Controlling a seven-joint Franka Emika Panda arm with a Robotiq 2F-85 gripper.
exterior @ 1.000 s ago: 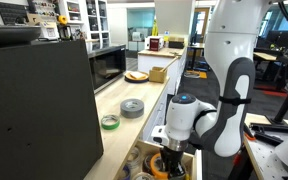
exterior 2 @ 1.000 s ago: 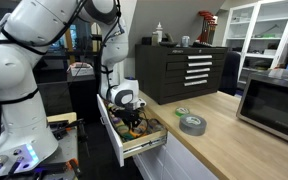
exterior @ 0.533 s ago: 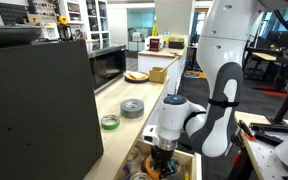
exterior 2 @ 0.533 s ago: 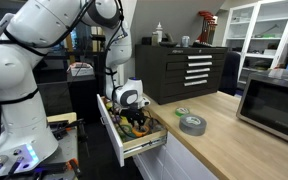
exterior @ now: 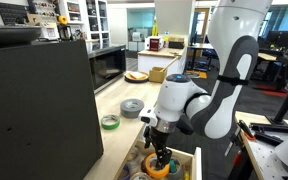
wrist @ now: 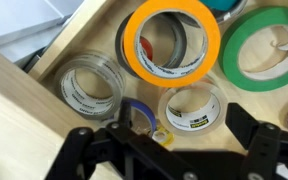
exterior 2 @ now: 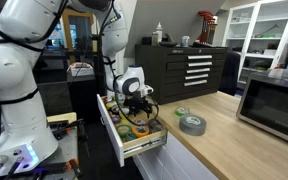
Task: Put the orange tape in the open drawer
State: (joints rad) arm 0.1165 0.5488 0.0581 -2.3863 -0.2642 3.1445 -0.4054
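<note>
One orange tape (wrist: 130,40) lies flat in the drawer (wrist: 74,38) among other rolls (wrist: 69,90), directly below my hand (wrist: 172,150) and apart from it. My hand is spread wide, holding nothing. Placement looks complete; I judge the next move to be a vertical lift.

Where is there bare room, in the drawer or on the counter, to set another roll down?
The open drawer is crowded: the orange tape, clear rolls and a green roll lie nearly edge to edge. In an exterior view, bare counter lies between the grey roll and the microwave, and from that roll toward the camera.
</note>
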